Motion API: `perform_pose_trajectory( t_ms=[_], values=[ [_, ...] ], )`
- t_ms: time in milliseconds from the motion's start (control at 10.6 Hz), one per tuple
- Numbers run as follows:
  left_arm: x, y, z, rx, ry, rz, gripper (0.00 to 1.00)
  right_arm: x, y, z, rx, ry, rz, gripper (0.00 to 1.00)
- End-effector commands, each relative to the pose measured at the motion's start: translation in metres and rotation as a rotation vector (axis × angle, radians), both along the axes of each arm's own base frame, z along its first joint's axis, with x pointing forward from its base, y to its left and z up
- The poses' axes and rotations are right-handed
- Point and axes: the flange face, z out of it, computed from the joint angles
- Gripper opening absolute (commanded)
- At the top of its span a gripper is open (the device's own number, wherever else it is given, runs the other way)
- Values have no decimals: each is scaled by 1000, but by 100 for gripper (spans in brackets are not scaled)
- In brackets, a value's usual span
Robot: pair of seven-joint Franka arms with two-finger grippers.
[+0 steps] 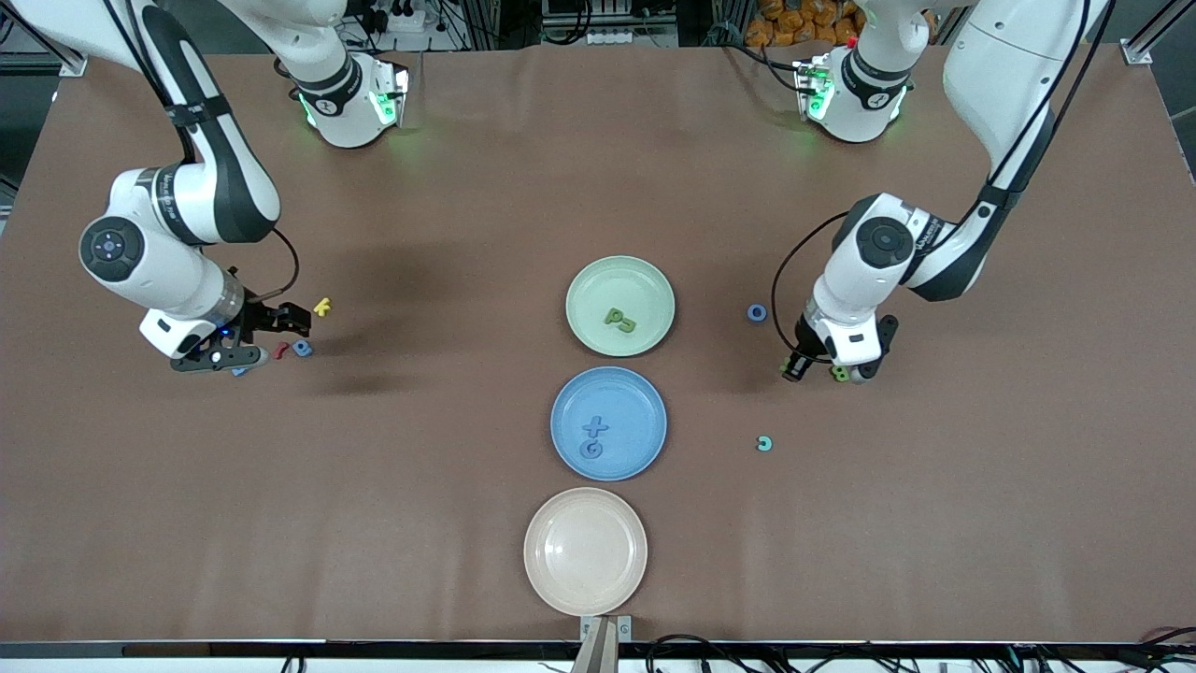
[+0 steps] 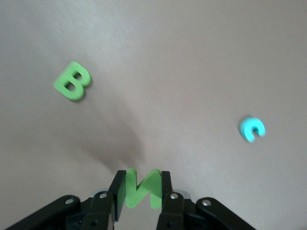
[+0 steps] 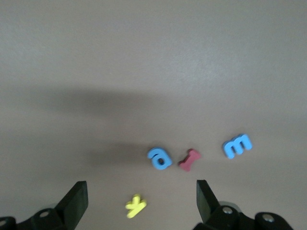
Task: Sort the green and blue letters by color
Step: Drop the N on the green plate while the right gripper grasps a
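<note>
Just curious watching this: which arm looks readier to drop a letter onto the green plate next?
Probably the left. Its gripper already pinches a green letter, not far from the green plate. The right gripper is open over loose letters, holding nothing.

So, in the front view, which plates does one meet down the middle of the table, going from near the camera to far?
beige plate → blue plate → green plate

yellow letter [image 1: 322, 306] | red letter [image 1: 281, 350] | beige plate [image 1: 542, 570] empty
</note>
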Motion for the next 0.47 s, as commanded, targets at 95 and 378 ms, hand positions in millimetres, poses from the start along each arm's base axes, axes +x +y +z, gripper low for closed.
perform_pose_trajectory(
  t_ms=[95, 378],
  values=[
    [-18, -56, 42, 17, -75, -87, 0, -26, -33, -46, 33, -91, 292, 75],
    [-42, -113, 71, 1, -130, -185, 0, -29, -24, -78, 71, -72, 347, 69]
  ],
)
